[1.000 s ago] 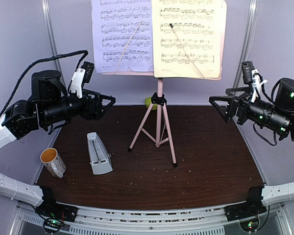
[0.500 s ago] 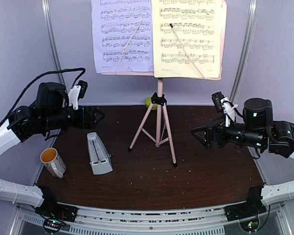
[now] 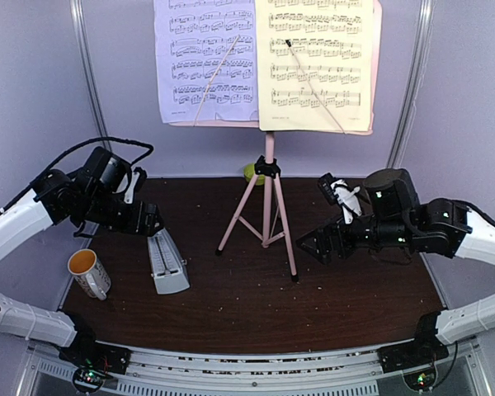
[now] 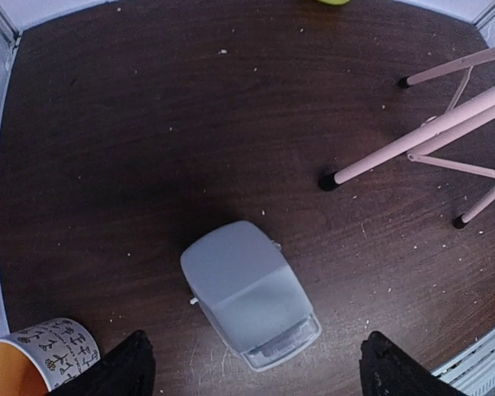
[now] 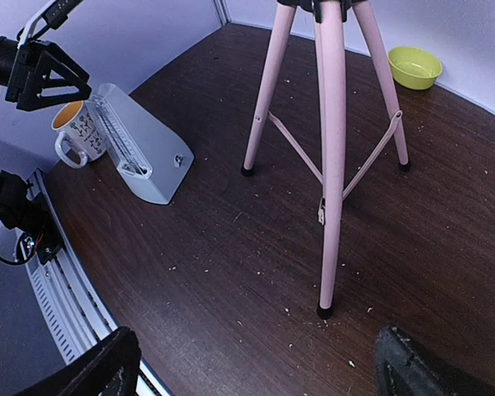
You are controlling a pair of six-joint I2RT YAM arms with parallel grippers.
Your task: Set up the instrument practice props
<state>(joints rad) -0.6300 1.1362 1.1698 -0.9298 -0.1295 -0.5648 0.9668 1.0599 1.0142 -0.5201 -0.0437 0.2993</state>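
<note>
Looking down from overhead, the pink music stand (image 3: 268, 206) is planted on its three legs toward the far middle of the dark desk (image 3: 355, 297). A lavender page (image 3: 206, 62) sits on its left side and a pale-yellow page (image 3: 316, 66) on its right, side by side up top. The grey metronome (image 3: 167, 262) stands upright at the near left, with a white mug (image 3: 88, 272) just to its left. The left gripper (image 3: 151, 223) hangs low just beyond the metronome's top. The right gripper (image 3: 307, 246) points in from the right, close to the stand's nearest leg. A small green bowl (image 3: 249, 172) peeks out behind the stand's hub.

From the left wrist, the two dark fingertips (image 4: 132, 363) sit wide apart at the bottom corners — jaws spread, holding nothing. The metronome lies below and between them, untouched. The mug's orange inside shows at the bottom left, and pink stand legs cross the upper right.

From the right wrist, the fingers (image 5: 107, 363) are likewise spread wide and empty, well short of the stand's feet. Beyond the legs the metronome stands at the left with the mug right behind it — the left gripper hovers open above them. The bowl rests far right by the wall.
</note>
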